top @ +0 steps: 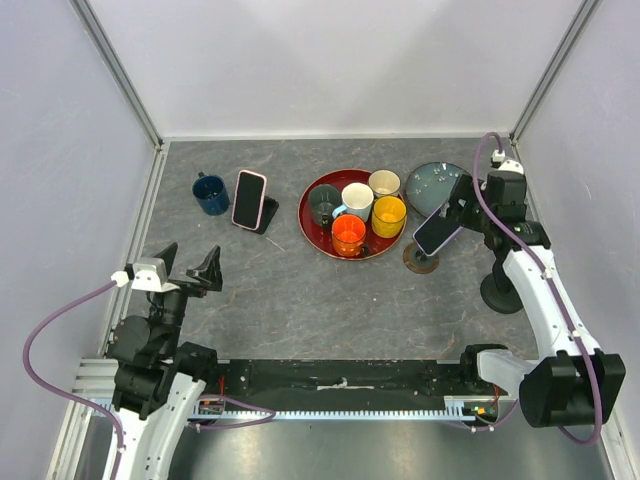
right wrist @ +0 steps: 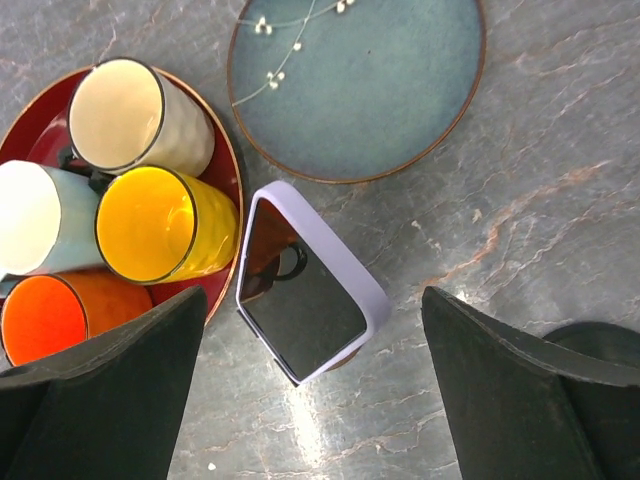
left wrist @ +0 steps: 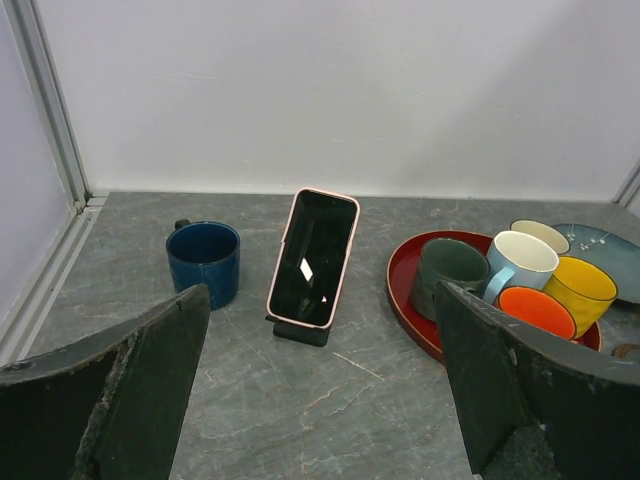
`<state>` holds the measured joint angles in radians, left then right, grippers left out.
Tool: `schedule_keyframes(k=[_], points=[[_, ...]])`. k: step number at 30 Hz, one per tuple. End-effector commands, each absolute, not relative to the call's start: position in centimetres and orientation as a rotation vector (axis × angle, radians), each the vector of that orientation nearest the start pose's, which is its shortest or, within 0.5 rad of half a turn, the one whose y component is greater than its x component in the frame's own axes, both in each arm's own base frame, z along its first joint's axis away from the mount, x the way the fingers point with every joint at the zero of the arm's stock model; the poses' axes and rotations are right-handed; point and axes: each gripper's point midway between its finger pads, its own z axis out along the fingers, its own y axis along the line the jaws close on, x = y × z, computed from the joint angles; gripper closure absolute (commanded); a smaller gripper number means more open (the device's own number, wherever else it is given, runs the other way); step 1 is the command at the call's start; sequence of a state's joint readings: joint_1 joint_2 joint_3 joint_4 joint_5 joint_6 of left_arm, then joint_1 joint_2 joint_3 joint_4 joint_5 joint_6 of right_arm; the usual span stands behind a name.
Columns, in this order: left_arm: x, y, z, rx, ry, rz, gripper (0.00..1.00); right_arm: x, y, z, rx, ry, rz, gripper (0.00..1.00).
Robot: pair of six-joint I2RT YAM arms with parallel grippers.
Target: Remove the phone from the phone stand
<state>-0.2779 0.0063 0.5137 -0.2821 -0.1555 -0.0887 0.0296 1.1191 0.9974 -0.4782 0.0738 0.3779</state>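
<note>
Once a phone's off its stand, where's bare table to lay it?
Wide bare table between the red tray and the near edge. Crowded: lavender phone tight between tray and blue plate; pink phone close beside blue mug.

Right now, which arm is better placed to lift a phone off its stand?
Right. The right gripper, open, hangs directly over the lavender-cased phone, a finger on either side in its wrist view. The left gripper, also open, sits well short of the pink-cased phone.
</note>
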Motion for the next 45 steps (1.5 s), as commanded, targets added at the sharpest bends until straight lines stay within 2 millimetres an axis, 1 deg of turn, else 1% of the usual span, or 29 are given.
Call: schedule_keyframes(k=[1,3,4,5,6,7,9,13,18,21,22,23,26,27,29,30,32,33,35,36,42,45], points=[[16.7,-2.5,33.0,-0.023,1.221,-0.240,0.00,34.5,1.8,20.0,0.383,2.131,0.201,0.09],[16.7,-2.6,33.0,-0.016,1.221,-0.243,0.00,34.6,1.9,19.7,0.375,2.122,0.208,0.10],[16.7,-2.6,33.1,-0.013,1.220,-0.244,0.00,34.4,1.9,19.0,0.373,2.130,0.214,0.11],[16.8,-2.8,33.0,-0.006,1.221,-0.249,0.00,34.4,1.7,18.9,0.371,2.123,0.208,0.12],[16.7,-2.9,33.0,0.000,1.219,-0.253,0.00,34.5,2.4,19.3,0.340,2.108,0.257,0.14],[16.8,-3.0,32.9,0.006,1.222,-0.254,0.00,34.4,2.5,18.7,0.334,2.117,0.264,0.14],[16.9,-3.2,32.9,0.014,1.222,-0.262,0.01,34.5,2.7,18.7,0.318,2.110,0.274,0.15],[17.0,-3.3,32.8,0.018,1.230,-0.262,0.01,34.3,2.9,17.8,0.308,2.118,0.282,0.20],[17.1,-3.4,32.6,0.023,1.231,-0.260,0.01,34.4,3.0,17.6,0.302,2.104,0.288,0.24],[17.3,-3.7,32.5,0.038,1.240,-0.270,0.01,34.4,3.1,17.3,0.302,2.098,0.302,0.29],[17.3,-3.9,32.5,0.043,1.239,-0.274,0.01,34.4,2.5,17.3,0.322,2.093,0.295,0.30],[17.3,-4.0,32.4,0.047,1.242,-0.277,0.01,34.5,2.3,17.5,0.325,2.083,0.296,0.32],[17.4,-4.1,32.3,0.054,1.246,-0.276,0.01,34.4,2.3,18.1,0.320,2.059,0.296,0.39],[17.4,-4.1,32.4,0.054,1.242,-0.279,0.01,34.3,2.2,18.3,0.321,2.052,0.293,0.43],[17.5,-4.1,32.2,0.057,1.246,-0.278,0.01,34.3,2.2,18.7,0.322,2.038,0.297,0.49],[17.5,-4.2,32.2,0.059,1.248,-0.280,0.01,34.2,2.4,18.9,0.314,2.027,0.303,0.56],[17.6,-4.4,32.1,0.067,1.253,-0.284,0.01,34.2,2.6,19.2,0.307,2.015,0.319,0.64],[17.7,-4.4,32.0,0.069,1.256,-0.284,0.02,34.1,2.7,19.3,0.300,2.010,0.327,0.70],[17.8,-4.6,32.0,0.076,1.262,-0.289,0.02,34.1,3.1,19.6,0.289,1.998,0.351,0.78],[17.8,-4.6,31.9,0.077,1.265,-0.288,0.02,34.0,3.1,19.8,0.288,1.989,0.352,0.83],[17.9,-4.8,31.8,0.089,1.269,-0.290,0.02,33.6,3.3,21.5,0.266,1.933,0.370,0.98],[17.9,-5.0,31.9,0.097,1.265,-0.296,0.02,33.4,3.6,22.7,0.250,1.891,0.385,1.00]])
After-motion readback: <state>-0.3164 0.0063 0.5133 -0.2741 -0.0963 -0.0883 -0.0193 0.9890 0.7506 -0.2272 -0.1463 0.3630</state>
